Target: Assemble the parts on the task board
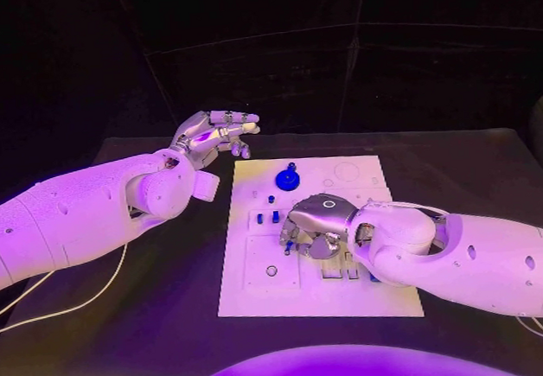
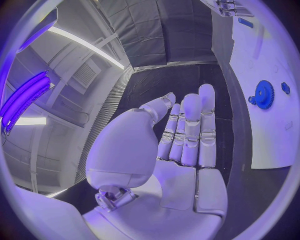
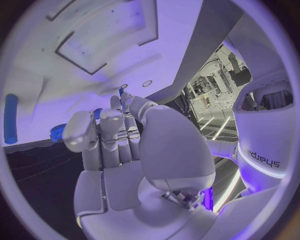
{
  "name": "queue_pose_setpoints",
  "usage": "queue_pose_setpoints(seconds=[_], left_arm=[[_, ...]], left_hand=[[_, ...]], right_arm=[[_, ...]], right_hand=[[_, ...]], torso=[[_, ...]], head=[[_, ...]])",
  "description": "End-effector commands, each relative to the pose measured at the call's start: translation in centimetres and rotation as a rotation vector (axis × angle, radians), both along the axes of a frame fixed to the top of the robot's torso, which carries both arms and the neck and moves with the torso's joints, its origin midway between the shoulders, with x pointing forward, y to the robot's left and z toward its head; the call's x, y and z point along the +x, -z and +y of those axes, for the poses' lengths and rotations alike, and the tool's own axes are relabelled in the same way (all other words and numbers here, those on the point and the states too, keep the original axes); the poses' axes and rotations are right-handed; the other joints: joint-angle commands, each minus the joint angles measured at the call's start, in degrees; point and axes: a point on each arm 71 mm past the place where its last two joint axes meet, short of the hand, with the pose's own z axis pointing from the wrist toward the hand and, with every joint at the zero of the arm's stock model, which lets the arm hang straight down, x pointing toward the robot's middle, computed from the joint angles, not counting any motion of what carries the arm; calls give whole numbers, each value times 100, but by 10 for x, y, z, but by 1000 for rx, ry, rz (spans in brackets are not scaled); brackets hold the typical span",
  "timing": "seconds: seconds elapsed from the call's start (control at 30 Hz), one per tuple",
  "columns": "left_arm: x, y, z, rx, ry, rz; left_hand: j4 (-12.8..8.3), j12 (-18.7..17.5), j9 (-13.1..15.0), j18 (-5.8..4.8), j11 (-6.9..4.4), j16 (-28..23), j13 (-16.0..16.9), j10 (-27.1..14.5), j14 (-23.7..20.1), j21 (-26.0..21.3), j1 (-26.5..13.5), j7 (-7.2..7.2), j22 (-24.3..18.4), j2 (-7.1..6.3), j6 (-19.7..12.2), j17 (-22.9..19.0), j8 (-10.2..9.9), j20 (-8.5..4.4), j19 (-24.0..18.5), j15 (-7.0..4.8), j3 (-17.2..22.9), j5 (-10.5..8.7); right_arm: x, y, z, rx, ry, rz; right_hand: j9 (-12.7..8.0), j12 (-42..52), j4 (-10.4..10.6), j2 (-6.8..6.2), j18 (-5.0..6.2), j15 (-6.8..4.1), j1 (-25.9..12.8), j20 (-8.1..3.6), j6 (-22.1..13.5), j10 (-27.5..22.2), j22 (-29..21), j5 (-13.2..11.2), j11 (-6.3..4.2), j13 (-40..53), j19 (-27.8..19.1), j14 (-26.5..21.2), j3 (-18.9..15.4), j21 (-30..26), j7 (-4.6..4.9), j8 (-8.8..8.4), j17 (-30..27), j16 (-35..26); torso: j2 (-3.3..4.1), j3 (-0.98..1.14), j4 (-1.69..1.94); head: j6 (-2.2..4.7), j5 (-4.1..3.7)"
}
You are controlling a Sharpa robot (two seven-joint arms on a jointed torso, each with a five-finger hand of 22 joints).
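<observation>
The white task board (image 1: 260, 284) lies in the middle of the black table. A blue gear (image 1: 287, 180) stands near its far edge, with two small blue parts (image 1: 267, 218) a little nearer. My right hand (image 1: 314, 230) hangs low over the board's middle with its fingers pointing down. In the right wrist view its thumb and a finger pinch a small blue part (image 3: 120, 91) at their tips. My left hand (image 1: 218, 131) is raised beyond the board's far left corner, fingers loosely bent and close together, holding nothing. The left wrist view shows the blue gear (image 2: 264, 94) past that hand (image 2: 184, 145).
Another blue piece lies beside empty slots near the board's front edge, close under my right wrist. A long blue piece (image 3: 10, 117) lies on the board in the right wrist view. Thin cables (image 1: 55, 298) trail over the table at the left.
</observation>
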Motion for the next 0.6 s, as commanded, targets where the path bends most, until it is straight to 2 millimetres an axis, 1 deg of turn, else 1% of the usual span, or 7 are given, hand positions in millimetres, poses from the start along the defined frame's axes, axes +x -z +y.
queue_pose_setpoints(seconds=[0.03,0.2,0.6], left_arm=[[0,-1,-1,-9,10,-3],[0,-1,-1,-10,12,-2],[0,-1,0,-8,13,3]], left_hand=[[8,32,-4,76,-5,-32,-1,-54,-22,-34,16,-6,-10,62,-52,-15,26,42,-9,35,-38,-7],[8,32,-4,76,-5,-32,-1,-54,-22,-34,16,-6,-10,62,-52,-15,26,42,-9,35,-38,-7],[8,32,-4,76,-5,-32,-1,-54,-22,-34,16,-6,-10,62,-52,-15,26,42,-9,35,-38,-7]], right_arm=[[-1,1,2,-11,-21,2],[-2,2,2,-16,-23,7],[-2,5,4,-25,-25,23]], right_hand=[[6,-33,-6,-34,-67,19,-37,13,7,-3,16,45,29,10,-36,84,32,34,34,22,18,46],[6,-33,-6,-34,-67,19,-37,13,7,-3,16,45,29,10,-36,84,32,34,34,22,18,46],[9,-28,-12,-32,-69,18,-43,14,18,8,31,59,27,14,-34,87,33,46,32,27,38,71]], torso=[[-2,-3,-5],[1,3,0],[2,-2,0]], head=[[1,10],[1,15],[-6,20]])
